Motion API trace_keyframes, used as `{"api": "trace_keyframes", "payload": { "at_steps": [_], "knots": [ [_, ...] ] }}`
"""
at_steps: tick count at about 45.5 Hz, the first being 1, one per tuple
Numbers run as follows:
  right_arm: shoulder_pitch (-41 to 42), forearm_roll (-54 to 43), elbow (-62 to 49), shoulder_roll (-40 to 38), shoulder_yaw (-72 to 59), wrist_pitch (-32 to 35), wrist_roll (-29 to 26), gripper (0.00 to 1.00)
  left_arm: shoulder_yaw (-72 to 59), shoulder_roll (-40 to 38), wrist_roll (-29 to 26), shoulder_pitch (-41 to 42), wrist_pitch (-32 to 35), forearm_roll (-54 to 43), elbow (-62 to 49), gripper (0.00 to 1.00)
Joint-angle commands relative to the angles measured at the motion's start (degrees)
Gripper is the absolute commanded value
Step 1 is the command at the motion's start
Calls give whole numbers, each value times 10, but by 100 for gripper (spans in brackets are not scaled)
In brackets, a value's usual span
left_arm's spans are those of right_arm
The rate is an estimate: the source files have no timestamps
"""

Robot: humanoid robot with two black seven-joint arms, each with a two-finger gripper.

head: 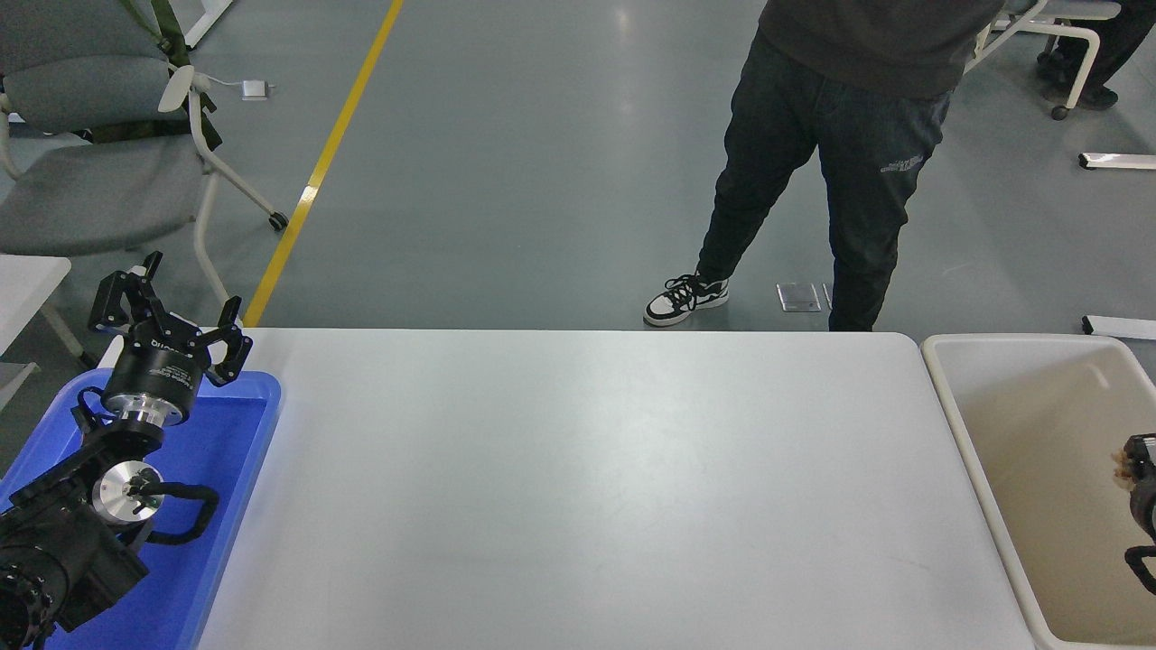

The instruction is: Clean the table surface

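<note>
Looking down from the head camera, I have the table surface (596, 487) stretching white across the middle of my view, between the blue tray (230, 451) at its left end and the beige bin (1002, 506) at its right. My right gripper (1140, 478) only peeks in at the right edge, over the bin and off the tabletop; whether it is spread or pressed together I cannot tell. My left gripper (167, 320) sits parked above the tray, fingers spread. A person (831, 162) stands at the far side.

I see the blue plastic tray (230, 451) at the large white tabletop's (596, 487) left edge; the beige plastic bin (1020, 433) stands beside its right edge.
</note>
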Motion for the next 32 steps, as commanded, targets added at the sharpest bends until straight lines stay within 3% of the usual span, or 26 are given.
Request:
{"api": "trace_keyframes", "payload": {
  "at_steps": [1,23,32],
  "knots": [
    [1,1,-1,0,-11,-2,0,100,0,0,0,0,0,0,0,100],
    [22,37,13,-7,10,6,0,100,0,0,0,0,0,0,0,100],
    [21,105,119,-25,203,9,5,100,0,0,0,0,0,0,0,100]
  ]
}}
